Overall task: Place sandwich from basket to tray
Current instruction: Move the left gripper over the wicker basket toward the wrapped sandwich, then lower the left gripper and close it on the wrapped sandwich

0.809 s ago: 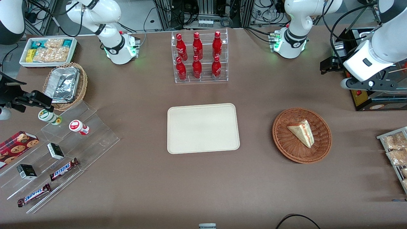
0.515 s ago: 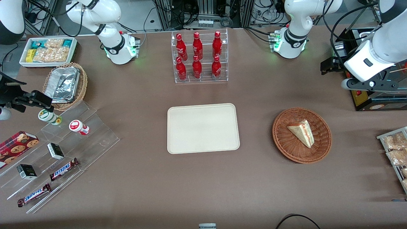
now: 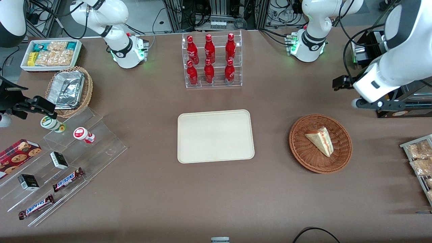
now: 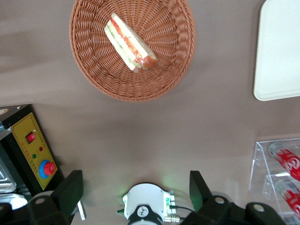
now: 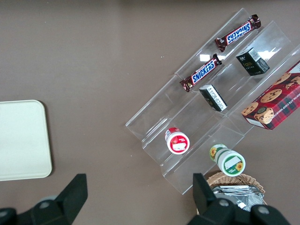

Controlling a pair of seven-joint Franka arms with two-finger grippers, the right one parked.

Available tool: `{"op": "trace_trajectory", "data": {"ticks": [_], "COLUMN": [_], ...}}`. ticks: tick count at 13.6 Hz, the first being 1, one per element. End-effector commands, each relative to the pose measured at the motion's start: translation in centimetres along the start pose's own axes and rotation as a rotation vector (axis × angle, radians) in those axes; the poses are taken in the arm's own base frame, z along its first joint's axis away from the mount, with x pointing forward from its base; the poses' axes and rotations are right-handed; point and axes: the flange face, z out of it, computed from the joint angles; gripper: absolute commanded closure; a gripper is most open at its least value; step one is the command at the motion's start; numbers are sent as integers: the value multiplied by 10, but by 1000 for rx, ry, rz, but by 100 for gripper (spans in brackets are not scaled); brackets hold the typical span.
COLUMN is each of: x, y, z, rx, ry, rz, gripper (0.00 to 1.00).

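Observation:
The sandwich, a pale wedge with red and green filling, lies in the round reddish-brown wicker basket. The cream tray sits flat at the table's middle, beside the basket toward the parked arm's end, with nothing on it. My gripper hangs high above the table, farther from the front camera than the basket and slightly toward the working arm's end. Its dark fingers stand wide apart, open, holding nothing.
A clear rack of red bottles stands farther back than the tray. A black control box with a yellow panel sits near the gripper. Bagged snacks lie at the working arm's end. Acrylic steps with candy bars fill the parked arm's end.
My gripper and forearm have moved down a little. Sandwich, basket and tray have not moved.

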Motion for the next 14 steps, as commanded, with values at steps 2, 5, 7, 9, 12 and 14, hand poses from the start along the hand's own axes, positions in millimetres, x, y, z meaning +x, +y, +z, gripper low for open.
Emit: {"op": "trace_trajectory", "data": {"ticks": [2, 5, 7, 9, 12, 14], "x": [14, 30, 36, 43, 56, 63], "y": [-1, -2, -10, -11, -10, -10], "z": [62, 110, 149, 173, 185, 193], "rx": [20, 14, 5, -9, -42, -65], "ry": [28, 94, 150, 185, 196, 200], "rz": [12, 11, -19, -96, -350, -515], "gripper": [0, 0, 0, 0, 0, 0]}}
